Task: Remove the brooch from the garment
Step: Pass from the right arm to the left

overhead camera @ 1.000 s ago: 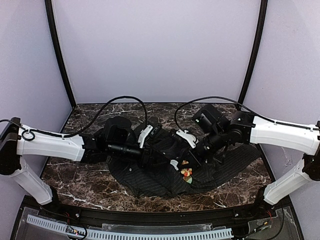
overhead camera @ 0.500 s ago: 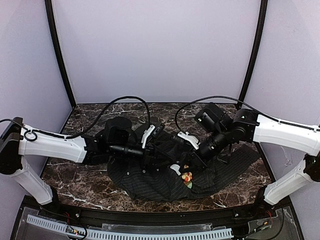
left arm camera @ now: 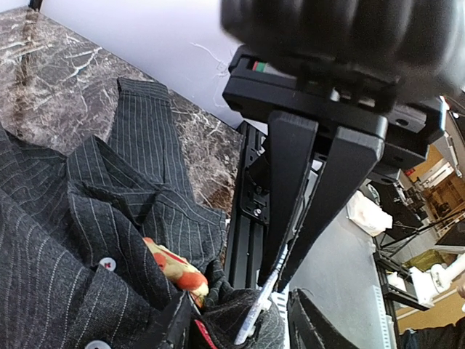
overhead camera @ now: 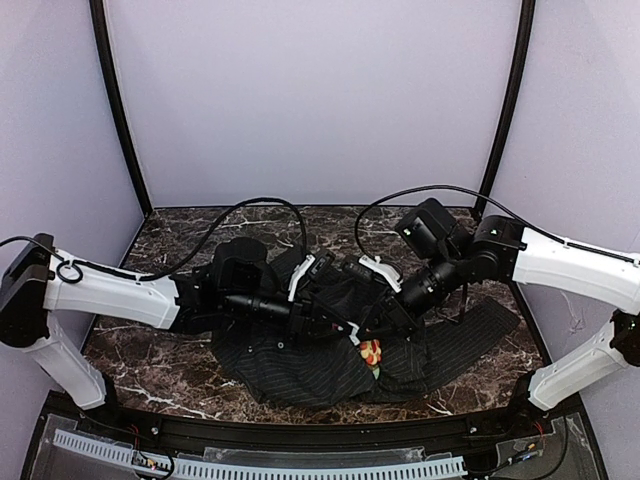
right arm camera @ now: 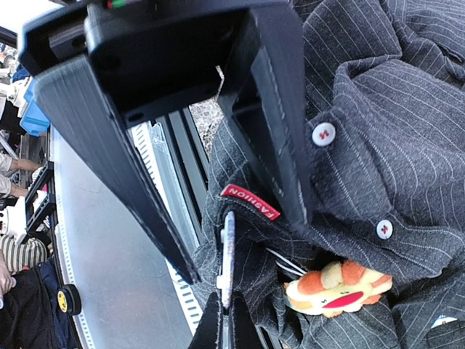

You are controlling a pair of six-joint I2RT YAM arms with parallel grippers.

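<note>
On the garment (overhead camera: 300, 368), a dark pinstriped heap on the marble table (overhead camera: 150, 365), we see the brooch (right arm camera: 338, 289) pinned to its near half, beside two white buttons (right arm camera: 323, 134). Over the garment's middle the right gripper (overhead camera: 350, 326) stands half open astride a fold (right arm camera: 240, 240) with a red label (right arm camera: 250, 201). Facing it, the left gripper (overhead camera: 374, 326) is closed, with a thin white strip (right arm camera: 229, 247) at its tips.

L arm (overhead camera: 110, 295) reaches in low from the L side, forearm near level, pointing R twd centre. R arm (overhead camera: 570, 265) comes in from the R side, sits higher, wrist bent down + inward. L gripper (overhead camera: 345, 325) & R gripper (overhead camera: 392, 318) nearly tip to tip at centre, making a shallow V. R jaws part-way apart, clear gap betw. them. L jaws closed, tips together.
</note>
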